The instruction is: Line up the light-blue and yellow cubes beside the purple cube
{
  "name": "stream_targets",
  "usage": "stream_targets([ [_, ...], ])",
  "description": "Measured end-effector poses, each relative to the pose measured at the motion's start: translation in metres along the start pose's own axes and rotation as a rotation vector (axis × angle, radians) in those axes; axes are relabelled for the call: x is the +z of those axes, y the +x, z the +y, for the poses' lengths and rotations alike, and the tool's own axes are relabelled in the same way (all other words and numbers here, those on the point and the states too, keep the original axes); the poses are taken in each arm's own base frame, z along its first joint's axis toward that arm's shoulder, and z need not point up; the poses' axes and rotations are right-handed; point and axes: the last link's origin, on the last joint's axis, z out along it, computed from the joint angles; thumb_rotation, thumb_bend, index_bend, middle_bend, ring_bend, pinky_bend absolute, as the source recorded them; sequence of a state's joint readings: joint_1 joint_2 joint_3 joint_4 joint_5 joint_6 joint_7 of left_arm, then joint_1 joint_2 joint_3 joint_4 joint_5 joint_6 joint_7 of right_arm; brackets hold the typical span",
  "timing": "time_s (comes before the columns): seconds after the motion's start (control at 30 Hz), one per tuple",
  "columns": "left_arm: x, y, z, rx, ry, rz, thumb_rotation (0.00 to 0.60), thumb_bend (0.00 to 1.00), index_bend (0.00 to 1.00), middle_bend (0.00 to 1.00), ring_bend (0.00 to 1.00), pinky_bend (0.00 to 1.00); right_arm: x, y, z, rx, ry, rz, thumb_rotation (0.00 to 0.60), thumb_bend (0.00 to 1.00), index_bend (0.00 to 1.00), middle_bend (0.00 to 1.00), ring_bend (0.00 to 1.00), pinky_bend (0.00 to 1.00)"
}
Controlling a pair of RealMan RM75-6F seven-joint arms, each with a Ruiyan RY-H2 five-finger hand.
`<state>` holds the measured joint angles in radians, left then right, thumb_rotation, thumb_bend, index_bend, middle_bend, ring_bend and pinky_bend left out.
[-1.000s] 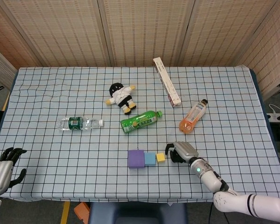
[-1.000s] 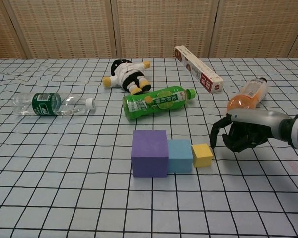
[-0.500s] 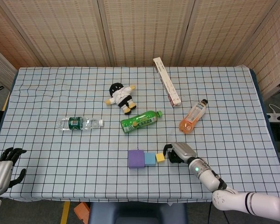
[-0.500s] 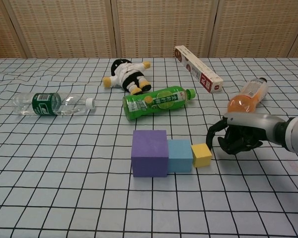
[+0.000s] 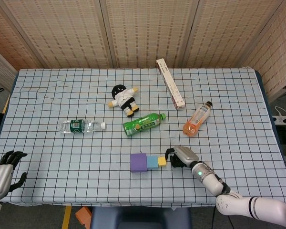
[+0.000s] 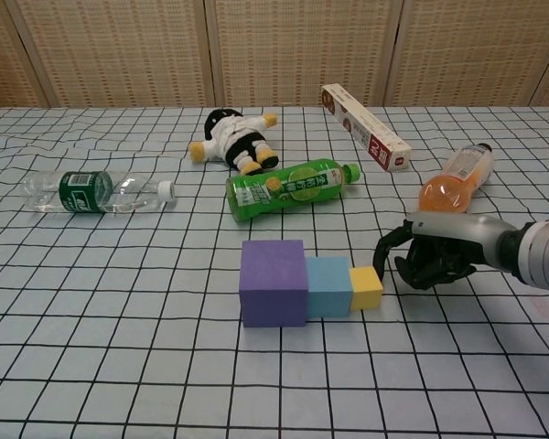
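Three cubes stand in a touching row near the table's front: purple cube [image 5: 138, 162] [image 6: 274, 283], light-blue cube [image 5: 153, 161] [image 6: 329, 286], then the small yellow cube [image 5: 162, 161] [image 6: 366, 288] on the right. My right hand [image 5: 179, 156] [image 6: 435, 254] rests on the cloth just right of the yellow cube. Its fingers are curled in and hold nothing, and one fingertip reaches to the cube's right edge. My left hand [image 5: 2, 171] hangs off the table's front left corner, empty, with its fingers apart.
Behind the cubes lie a green bottle [image 6: 291, 187], an orange bottle [image 6: 455, 177], a long box [image 6: 364, 126], a plush doll [image 6: 233, 135] and a clear water bottle [image 6: 96, 191]. The checked cloth [image 6: 119, 347] is bare at the front left.
My right hand has crept left up against the yellow cube, and the row of cubes has shifted slightly left. The left hand has not moved.
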<state>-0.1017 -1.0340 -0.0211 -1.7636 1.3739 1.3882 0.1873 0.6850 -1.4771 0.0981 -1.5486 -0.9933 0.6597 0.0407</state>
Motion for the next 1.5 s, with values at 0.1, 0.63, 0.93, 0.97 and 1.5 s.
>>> stream_targets([
  [0.1, 0.0, 0.0, 0.0, 0.0, 0.001, 0.001, 0.6, 0.42, 0.23, 0.18, 0.1, 0.41, 0.0, -0.001, 0.0, 0.004, 0.003, -0.001, 0.6, 0.72, 0.47, 0.95, 0.85, 1.0],
  [0.63, 0.0, 0.0, 0.0, -0.001, 0.001, 0.002, 0.6, 0.42, 0.23, 0.18, 0.1, 0.41, 0.003, -0.003, 0.001, 0.015, 0.014, 0.0, 0.6, 0.72, 0.47, 0.95, 0.85, 1.0],
  [0.93, 0.0, 0.001, 0.0, 0.003, -0.001, 0.004, 0.6, 0.42, 0.23, 0.18, 0.1, 0.41, -0.009, 0.008, 0.008, -0.073, 0.017, 0.051, 0.6, 0.46, 0.4, 0.95, 0.81, 1.0],
  [0.97, 0.0, 0.001, 0.0, 0.004, -0.002, 0.005, 0.6, 0.42, 0.23, 0.18, 0.1, 0.41, -0.012, 0.01, 0.009, -0.088, 0.019, 0.069, 0.6, 0.43, 0.4, 0.95, 0.8, 1.0],
  [1.5, 0.002, -0.004, 0.002, 0.024, -0.007, -0.015, 0.6, 0.42, 0.23, 0.18, 0.1, 0.41, -0.148, 0.057, 0.097, -0.466, -0.351, 0.753, 0.6, 0.09, 0.37, 0.43, 0.22, 0.6],
])
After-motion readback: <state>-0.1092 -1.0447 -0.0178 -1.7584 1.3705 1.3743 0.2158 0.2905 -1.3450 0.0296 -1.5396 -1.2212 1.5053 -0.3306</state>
